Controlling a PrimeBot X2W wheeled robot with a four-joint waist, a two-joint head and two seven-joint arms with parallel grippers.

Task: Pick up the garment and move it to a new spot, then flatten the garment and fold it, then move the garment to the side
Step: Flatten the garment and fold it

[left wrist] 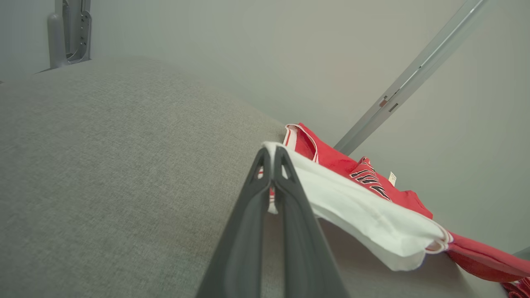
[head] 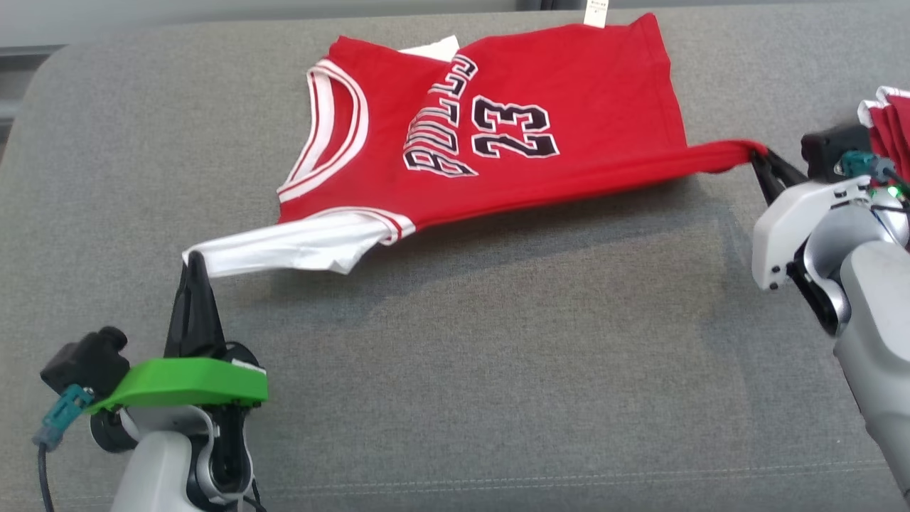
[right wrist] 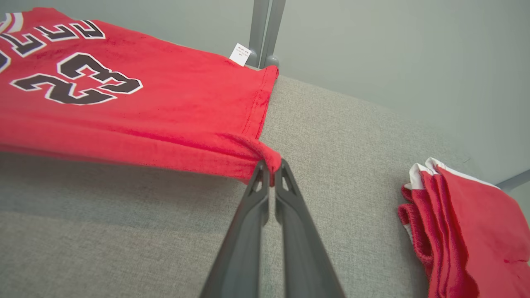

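Note:
The garment (head: 512,135) is a red basketball jersey with white trim and the number 23, spread across the far half of a grey cushion (head: 455,341). My left gripper (head: 193,257) is shut on its white sleeve end at the near left, pulling the cloth taut; the left wrist view shows that gripper (left wrist: 273,150) pinching the white fabric (left wrist: 364,215). My right gripper (head: 759,151) is shut on the red hem corner at the right, and the right wrist view shows that gripper (right wrist: 271,164) clamped on the bunched corner of the garment (right wrist: 136,99). The near edge is lifted off the cushion.
A folded stack of red clothes (head: 892,124) lies at the right edge, just behind my right wrist; it appears in the right wrist view as a red pile (right wrist: 463,231). A metal post (right wrist: 265,29) stands behind the cushion. Bare grey cushion stretches along the near side.

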